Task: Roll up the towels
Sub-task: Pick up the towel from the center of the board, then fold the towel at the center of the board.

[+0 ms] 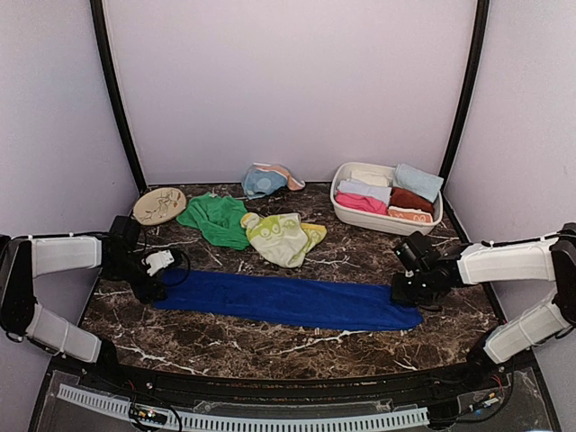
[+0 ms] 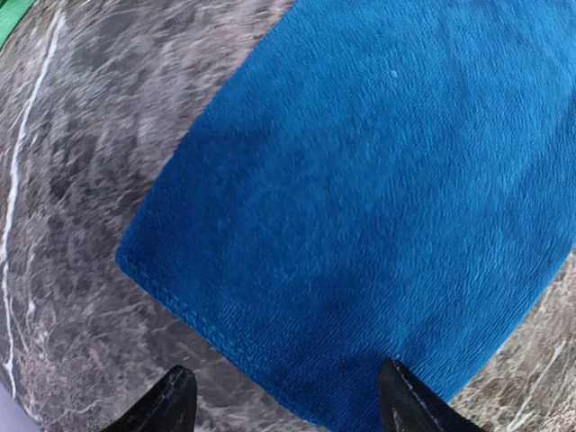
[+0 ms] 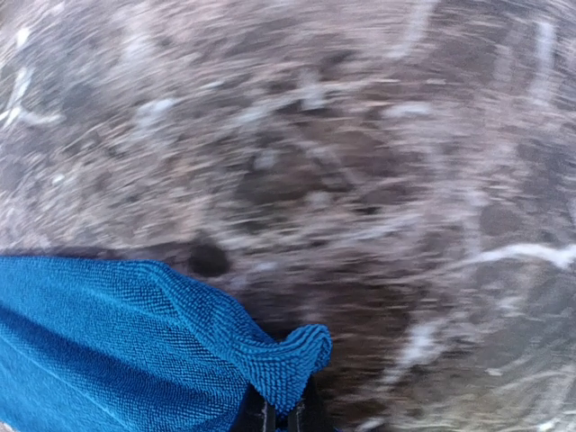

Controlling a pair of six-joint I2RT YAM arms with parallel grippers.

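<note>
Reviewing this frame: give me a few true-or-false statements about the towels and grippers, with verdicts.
1. The royal blue towel lies spread flat, unrolled. True.
2. The right gripper stands open, clear of cloth. False: it is shut on that towel's right corner.
3. The left gripper grips the green towel. False: it is open at the blue towel's left end; the green towel lies apart, farther back.
4. The white basin holds rolled towels. True.

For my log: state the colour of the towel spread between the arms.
Plain royal blue; the towel shows best from the left wrist.
</note>
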